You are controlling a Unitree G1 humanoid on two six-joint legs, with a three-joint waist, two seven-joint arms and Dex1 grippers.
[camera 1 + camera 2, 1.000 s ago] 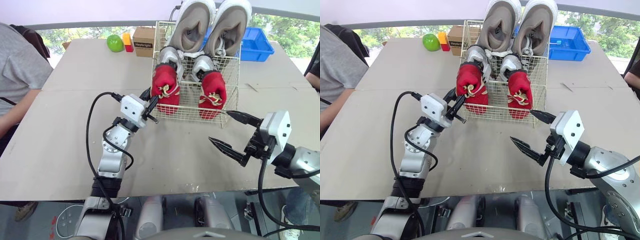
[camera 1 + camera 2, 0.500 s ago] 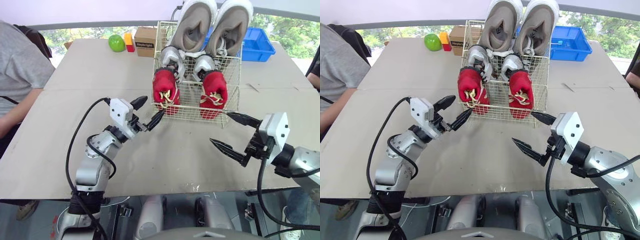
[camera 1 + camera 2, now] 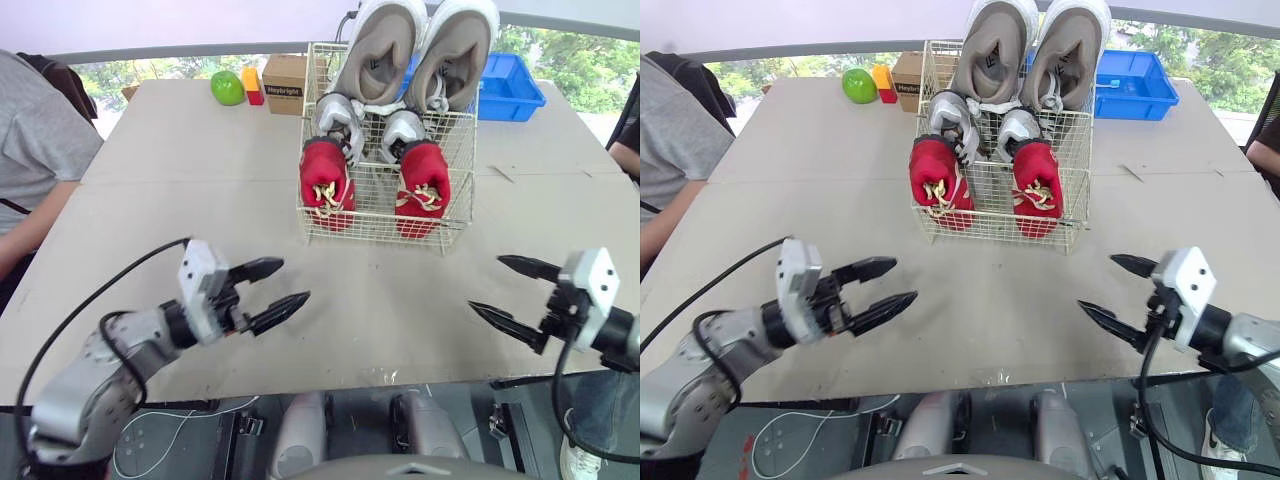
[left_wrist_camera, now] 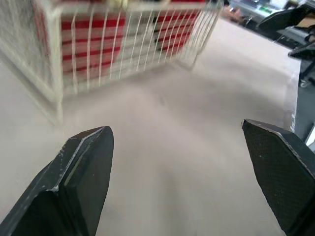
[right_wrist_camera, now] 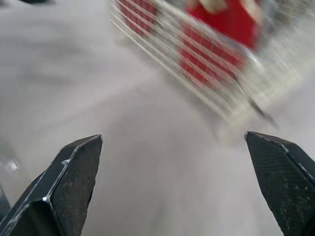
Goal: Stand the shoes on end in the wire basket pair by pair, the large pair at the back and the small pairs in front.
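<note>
Your left claw (image 3: 295, 280) has pulled away from the front left corner of the white wire basket (image 3: 372, 222), where it was up against a red shoe a second ago. It now hangs low over the near edge of the beige table (image 3: 180, 200), well apart from the basket. Its two black fingers are spread wide, holding and touching nothing. Your right claw (image 3: 485, 283) has also drawn back a little toward the near right, equally splayed and empty above the tabletop.

Outward from them, the basket carries all three pairs on end. The small red cloth shoes (image 3: 327, 182) stand at the front wire, the small silver shoes (image 3: 336, 114) just behind them, and the large grey trainers (image 3: 381, 48) rise over the back rim. From that retreat I judge the last placement done and the task essentially complete. I see no shoe left outside the basket for you to fetch.
</note>
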